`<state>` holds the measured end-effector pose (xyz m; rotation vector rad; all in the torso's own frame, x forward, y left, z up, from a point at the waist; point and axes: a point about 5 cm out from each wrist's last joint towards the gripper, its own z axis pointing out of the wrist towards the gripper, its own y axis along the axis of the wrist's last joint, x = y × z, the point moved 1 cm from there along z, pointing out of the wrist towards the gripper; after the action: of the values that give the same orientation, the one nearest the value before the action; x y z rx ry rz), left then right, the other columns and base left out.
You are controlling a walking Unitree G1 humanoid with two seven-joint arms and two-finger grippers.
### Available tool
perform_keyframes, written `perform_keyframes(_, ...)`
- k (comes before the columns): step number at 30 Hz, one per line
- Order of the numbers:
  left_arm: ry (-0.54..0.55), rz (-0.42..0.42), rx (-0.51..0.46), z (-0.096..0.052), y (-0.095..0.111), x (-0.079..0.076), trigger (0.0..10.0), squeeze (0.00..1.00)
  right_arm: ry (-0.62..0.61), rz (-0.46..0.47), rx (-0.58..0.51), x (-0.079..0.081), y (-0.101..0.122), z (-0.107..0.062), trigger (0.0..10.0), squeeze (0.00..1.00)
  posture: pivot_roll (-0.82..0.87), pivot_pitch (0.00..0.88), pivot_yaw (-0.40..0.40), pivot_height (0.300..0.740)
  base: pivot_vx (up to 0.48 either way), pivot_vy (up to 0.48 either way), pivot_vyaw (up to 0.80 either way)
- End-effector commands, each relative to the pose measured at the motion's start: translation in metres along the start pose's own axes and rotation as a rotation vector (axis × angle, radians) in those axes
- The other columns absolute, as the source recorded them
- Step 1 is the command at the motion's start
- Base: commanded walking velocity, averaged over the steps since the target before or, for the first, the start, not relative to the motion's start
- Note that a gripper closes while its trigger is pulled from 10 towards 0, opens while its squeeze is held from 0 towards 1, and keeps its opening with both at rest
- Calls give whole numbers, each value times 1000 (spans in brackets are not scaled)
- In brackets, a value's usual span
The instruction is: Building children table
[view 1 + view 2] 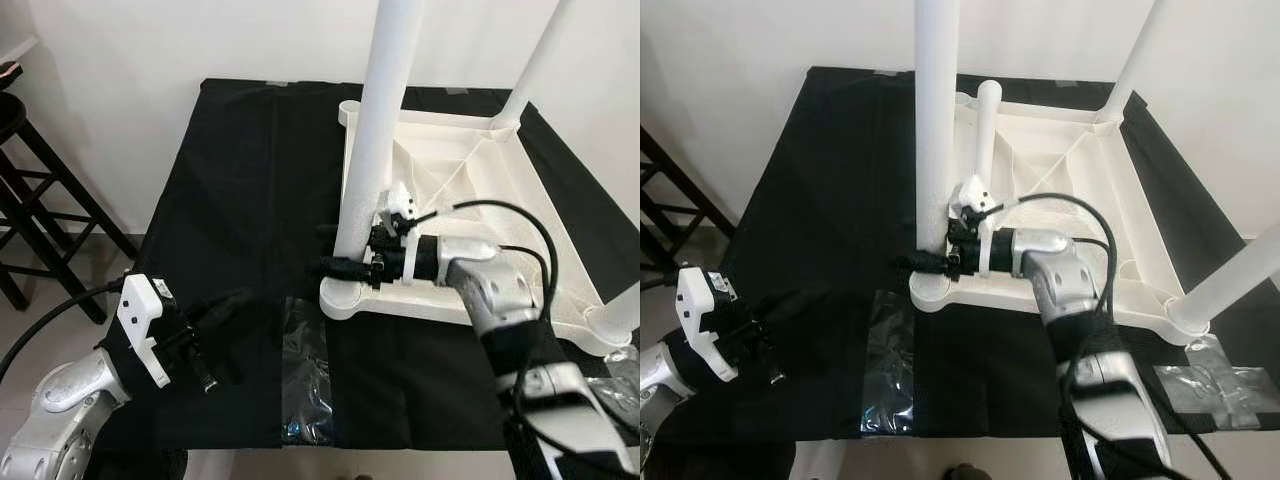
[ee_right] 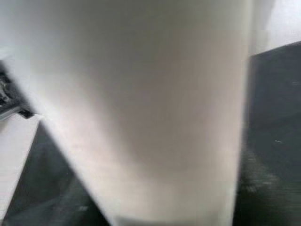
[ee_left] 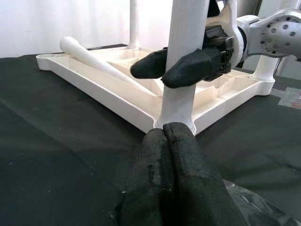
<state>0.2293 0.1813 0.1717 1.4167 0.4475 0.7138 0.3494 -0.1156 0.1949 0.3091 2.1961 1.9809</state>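
A white children's table (image 1: 470, 180) lies upside down on a black cloth (image 1: 230, 200). Its near-left leg (image 1: 385, 120) stands upright in the corner socket. My right gripper (image 1: 345, 266) is shut on this leg just above its base, one finger (image 3: 188, 70) in front and the other behind. Another leg stands at the far right (image 1: 535, 60) and one at the near right (image 1: 620, 315). A loose leg (image 3: 94, 56) lies tilted inside the frame. My left gripper (image 1: 235, 310) is shut with nothing in it, low over the cloth left of the held leg and pointing at it.
A dark wooden stool (image 1: 20, 180) stands on the floor at the left. A crumpled clear plastic sheet (image 1: 305, 370) lies on the cloth at the front edge. Grey tape (image 1: 1215, 385) is stuck at the front right. A white wall runs behind the cloth.
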Motion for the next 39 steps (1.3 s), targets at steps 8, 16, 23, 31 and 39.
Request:
perform_keyframes(8,-9,-8,13,-1,-1,-3,10000,0,8,12,-33,-3,-5,-14,0,0,67,123,-56,740,0,0,0)
perform_keyframes(16,-8,-2,9,-3,2,0,10000,0,-502,77,-10,39,-41,-18,0,0,25,157,-54,740,0,0,0)
perform_keyframes(23,-8,1,11,-3,3,1,10000,0,-673,86,13,74,-54,10,0,0,28,149,-50,740,0,0,0)
perform_keyframes(31,-2,5,10,-3,2,1,10000,0,-630,113,1,68,-45,11,10000,0,46,146,-58,740,0,0,0)
perform_keyframes(39,-7,1,13,-2,1,0,10000,0,-428,37,-13,53,-19,3,10000,1000,71,141,-54,740,0,0,0)
